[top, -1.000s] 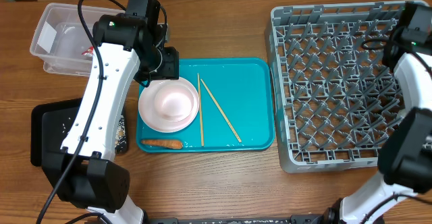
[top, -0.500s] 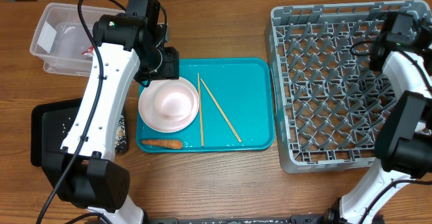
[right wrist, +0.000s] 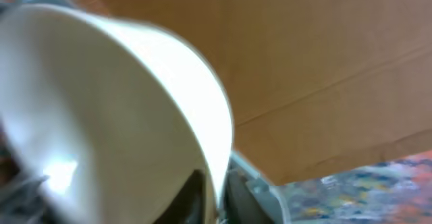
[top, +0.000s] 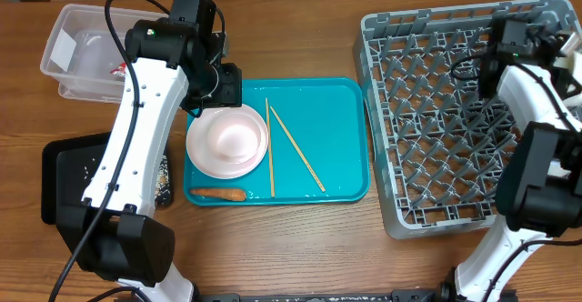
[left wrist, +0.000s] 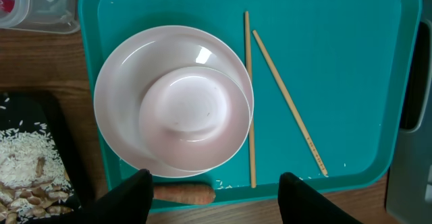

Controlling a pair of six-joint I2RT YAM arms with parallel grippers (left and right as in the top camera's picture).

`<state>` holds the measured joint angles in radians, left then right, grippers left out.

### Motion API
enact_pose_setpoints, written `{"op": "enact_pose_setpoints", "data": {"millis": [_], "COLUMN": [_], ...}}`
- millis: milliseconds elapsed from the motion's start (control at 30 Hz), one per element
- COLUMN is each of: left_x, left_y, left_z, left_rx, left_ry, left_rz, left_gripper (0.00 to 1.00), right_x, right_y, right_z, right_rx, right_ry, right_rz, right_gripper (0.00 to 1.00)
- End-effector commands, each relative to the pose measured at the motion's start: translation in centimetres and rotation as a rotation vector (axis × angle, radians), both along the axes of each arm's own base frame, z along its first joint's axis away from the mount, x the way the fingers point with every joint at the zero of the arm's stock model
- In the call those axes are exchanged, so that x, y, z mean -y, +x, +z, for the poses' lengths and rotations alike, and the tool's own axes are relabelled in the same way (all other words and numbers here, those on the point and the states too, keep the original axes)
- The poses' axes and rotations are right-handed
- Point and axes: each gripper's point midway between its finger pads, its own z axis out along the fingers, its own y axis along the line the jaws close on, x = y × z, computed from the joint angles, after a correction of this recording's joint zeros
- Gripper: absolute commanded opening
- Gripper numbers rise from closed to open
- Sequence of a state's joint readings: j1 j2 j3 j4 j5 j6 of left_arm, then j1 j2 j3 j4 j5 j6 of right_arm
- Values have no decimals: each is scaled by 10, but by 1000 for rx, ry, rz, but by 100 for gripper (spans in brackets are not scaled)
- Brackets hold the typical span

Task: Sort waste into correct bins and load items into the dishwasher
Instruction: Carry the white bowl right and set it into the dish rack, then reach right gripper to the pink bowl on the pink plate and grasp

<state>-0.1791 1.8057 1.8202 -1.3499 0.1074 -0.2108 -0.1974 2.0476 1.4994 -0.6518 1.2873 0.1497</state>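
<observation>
Closest in, the carrot piece [left wrist: 183, 193] lies along the near edge of the teal tray [top: 336, 111], toward its near-left corner. Out on the near-left part of the table [top: 300, 247] sits the black tray [top: 64, 170], with pale food scraps [left wrist: 27, 177] heaped in it.

A step further back, the plate [left wrist: 121, 96] fills the left side of the teal tray, and the small bowl [left wrist: 189, 116] sits on it, off toward its near-right rim. The chopsticks [left wrist: 250, 102] lie just right of the plate: one straight and touching its edge, the other angled away.

Above all that hangs the left gripper [left wrist: 216, 200], over the tray's far-left corner, fingers spread wide, nothing between them.

Far left, the clear tub [top: 91, 11] sits by the table's far edge. On the right stands the dish rack [top: 436, 120], and at its far-right corner the right gripper [right wrist: 212, 197] is right up against a white bowl [right wrist: 101, 116]. The rim runs down between its fingers, but the close view is blurred, so I can't say whether it is clamped or let go.
</observation>
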Motion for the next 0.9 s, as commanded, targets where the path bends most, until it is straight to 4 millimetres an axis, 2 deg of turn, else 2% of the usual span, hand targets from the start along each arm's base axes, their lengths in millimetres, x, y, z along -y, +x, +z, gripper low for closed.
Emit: {"op": "enact_pose_setpoints", "data": {"millis": [0,33,67,167,300,367,433,533,633,700,733,800,867], "left_x": [-1,-1,-1,-1,-3,-6,-11,-16,-32,-45,-53,-77,-91], "left_y": [0,0,0,0,-3,-5,-9,-14,-21,-24,-26,-30,-33], "left_z": [-1,-1,-1,-1,-2,-2,-3,-5,-5,-5,-4,-2,0], "left_rx": [-3,-3,-3,-3,-17,-27,-40,-67,-105,-125,-135,-154,-161], "left_ry": [0,0,0,1,11,22,41,49,53,51,50,30,-1], "left_rz": [17,17,17,16,18,22,29,40,110,170,205,304,361], "left_gripper": [62,62,62,62,62,62,62,62,63,63,63,64,64], "right_x": [-25,-34,-39,-56,-76,-91,-113,-163,-240,-282,-303,-363,-394], "right_y": [19,23,25,29,29,30,29,30,27,23,19,8,1], "right_z": [-19,-18,-16,-9,8,19,33,51,73,83,86,84,77], "right_rx": [16,13,12,20,71,120,172,217,259,268,262,208,164], "right_ry": [89,90,90,122,244,344,459,673,940,1068,1128,1277,1331], "right_rz": [86,108,119,167,247,310,390,580,846,974,1032,1157,1194], "right_gripper": [36,50,55,61,64,71,82,84,84,84,84,84,84]}}
